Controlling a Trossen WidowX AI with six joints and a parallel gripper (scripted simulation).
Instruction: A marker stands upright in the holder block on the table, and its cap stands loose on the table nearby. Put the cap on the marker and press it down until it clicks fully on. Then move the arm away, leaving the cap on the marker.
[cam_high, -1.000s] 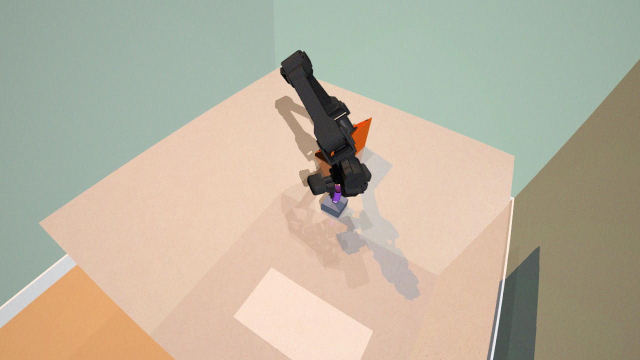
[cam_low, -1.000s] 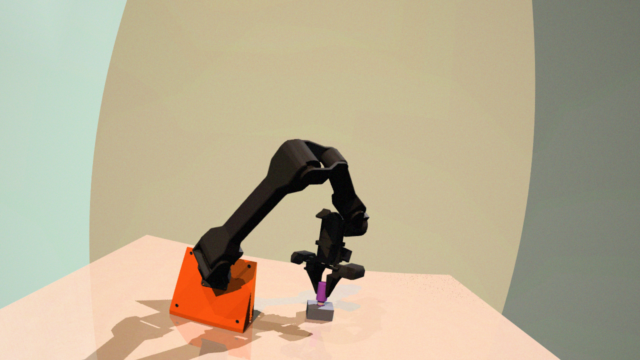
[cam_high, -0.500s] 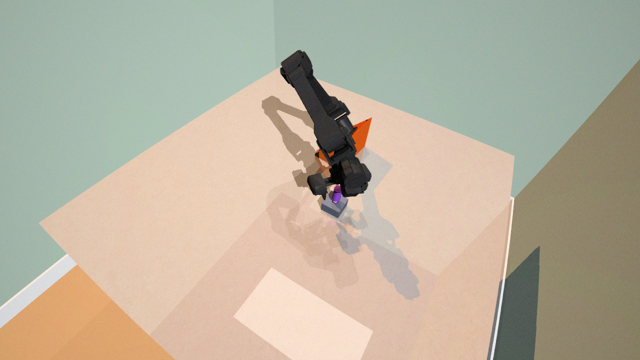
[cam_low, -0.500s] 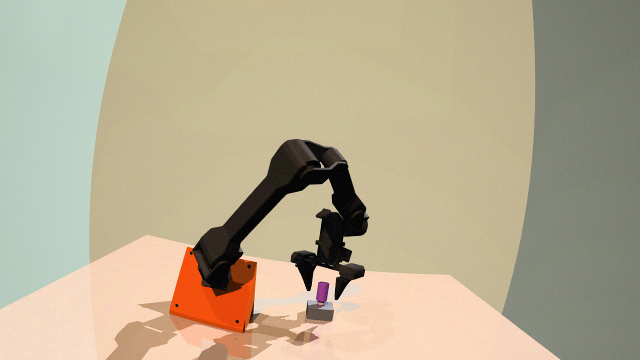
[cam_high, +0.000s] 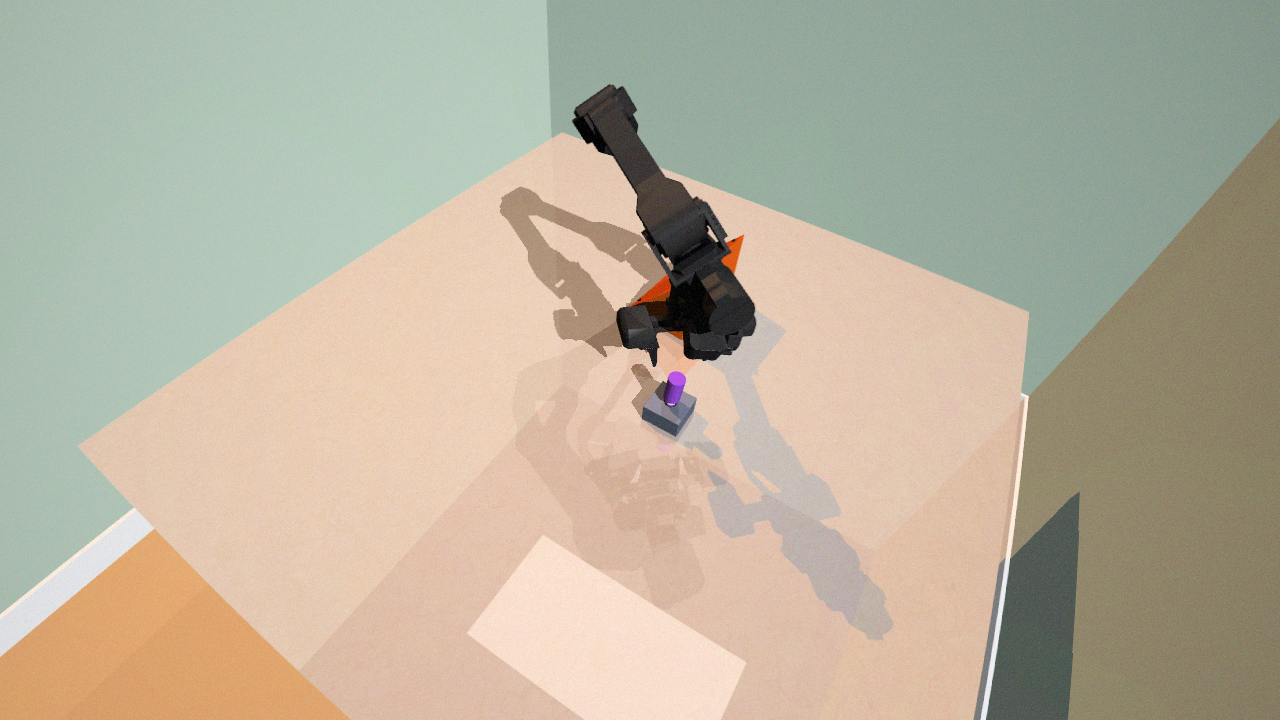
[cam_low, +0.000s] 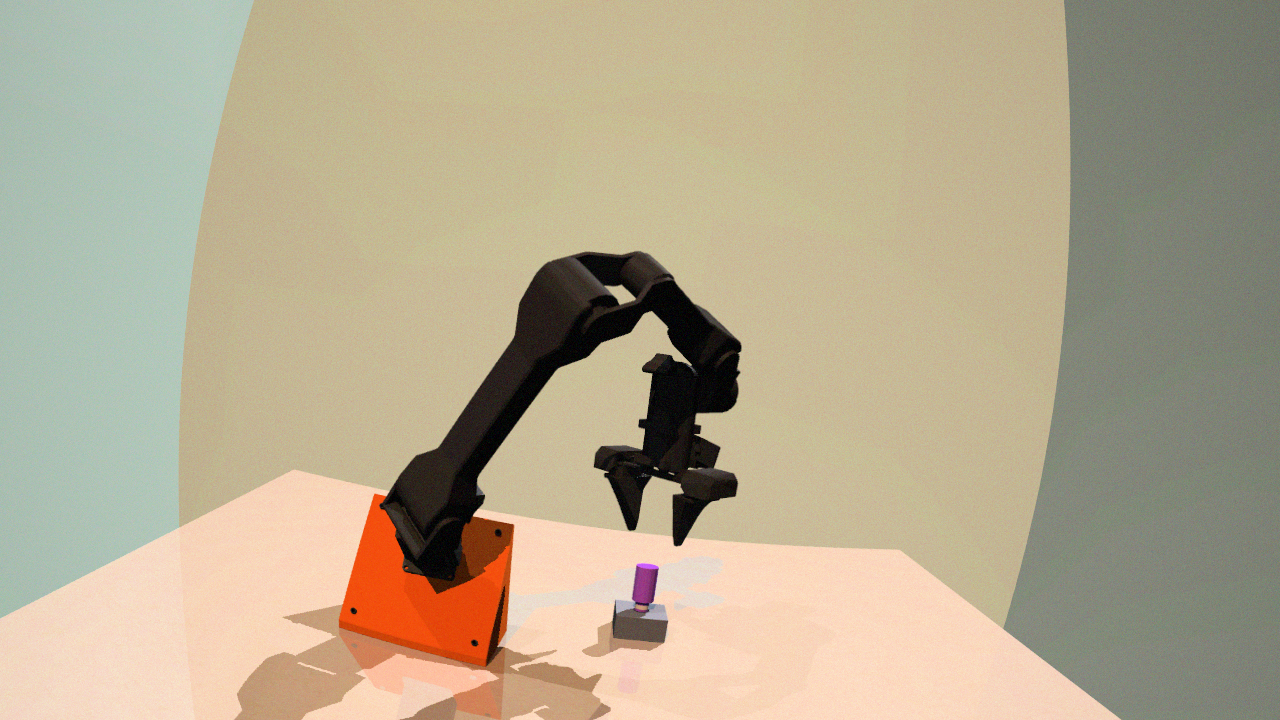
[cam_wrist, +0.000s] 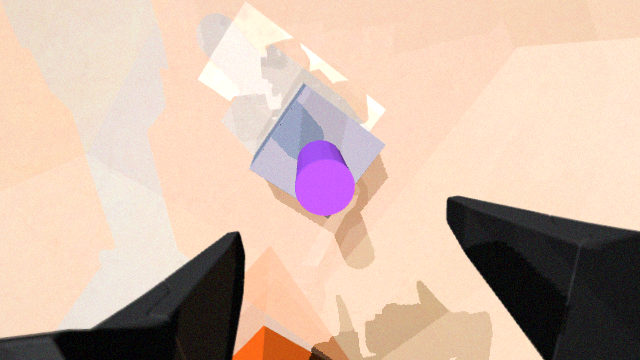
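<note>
The purple cap (cam_high: 675, 388) (cam_low: 644, 583) (cam_wrist: 325, 187) stands upright on the marker. Only a thin pale band of the marker (cam_low: 640, 608) shows between the cap and the grey holder block (cam_high: 662, 418) (cam_low: 639, 627) (cam_wrist: 350, 125). From these views I cannot tell whether the cap is clicked fully on. My gripper (cam_low: 654, 537) (cam_wrist: 346, 225) is open and empty, its fingers pointing down. In the exterior view the fingertips are above the cap's top, apart from it. In the wrist view the fingers stand wide to either side, with the cap ahead of and between them.
The orange base mount (cam_high: 735, 255) (cam_low: 429, 617) (cam_wrist: 280, 345) of the arm stands on the table (cam_high: 313, 376) (cam_low: 850, 644), beside the holder block. Shadows and bright patches lie across the table top.
</note>
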